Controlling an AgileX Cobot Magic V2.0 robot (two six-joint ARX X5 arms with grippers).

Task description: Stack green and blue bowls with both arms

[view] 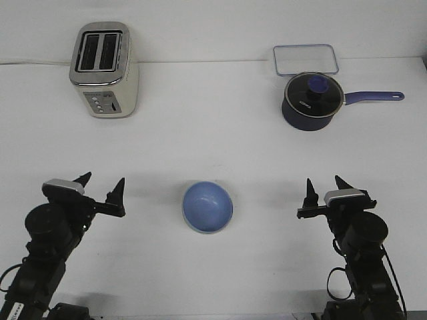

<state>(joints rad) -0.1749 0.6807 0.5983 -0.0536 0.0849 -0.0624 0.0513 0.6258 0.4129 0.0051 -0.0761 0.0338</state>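
The periwinkle blue bowl point(207, 206) sits upright on the white table, at the middle near the front. A thin pale rim shows along its lower left edge; I cannot tell whether that is the mint green bowl under it. No separate green bowl is in view. My left gripper point(103, 180) is open and empty, left of the bowl and apart from it. My right gripper point(325, 181) is open and empty, right of the bowl and apart from it.
A cream and silver toaster point(103, 70) stands at the back left. A dark navy pot point(311, 101) with a purple handle stands at the back right, with a clear rectangular container point(305, 59) just behind it.
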